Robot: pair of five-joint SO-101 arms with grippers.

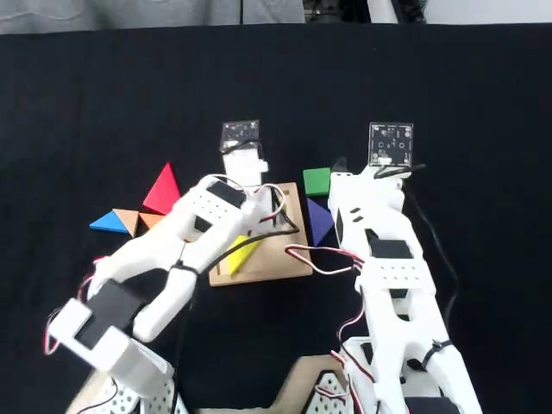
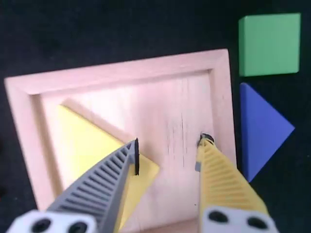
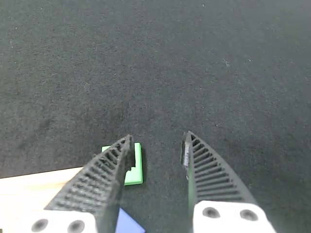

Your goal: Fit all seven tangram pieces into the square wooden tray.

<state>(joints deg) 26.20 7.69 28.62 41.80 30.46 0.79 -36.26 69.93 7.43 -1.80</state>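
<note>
The square wooden tray (image 1: 297, 259) (image 2: 121, 70) holds one yellow triangle (image 2: 85, 145) (image 1: 240, 256), lying flat in it. My left gripper (image 2: 167, 150) hangs open above the tray, with one fingertip over the yellow piece's corner and nothing held. A green square (image 2: 269, 43) (image 1: 316, 181) (image 3: 136, 167) and a dark blue triangle (image 2: 262, 128) (image 1: 320, 219) lie on the cloth just outside the tray's right rim. My right gripper (image 3: 158, 148) is open over bare cloth beside the green square. A red triangle (image 1: 163, 191), a light blue triangle (image 1: 108, 222) and orange pieces (image 1: 138, 221) lie to the left.
Black cloth (image 1: 448, 95) covers the table. The right arm (image 1: 388, 267) stretches along the tray's right side, and cables (image 1: 315, 254) run between the arms over the tray's near corner. Bare cloth lies at the back and far right.
</note>
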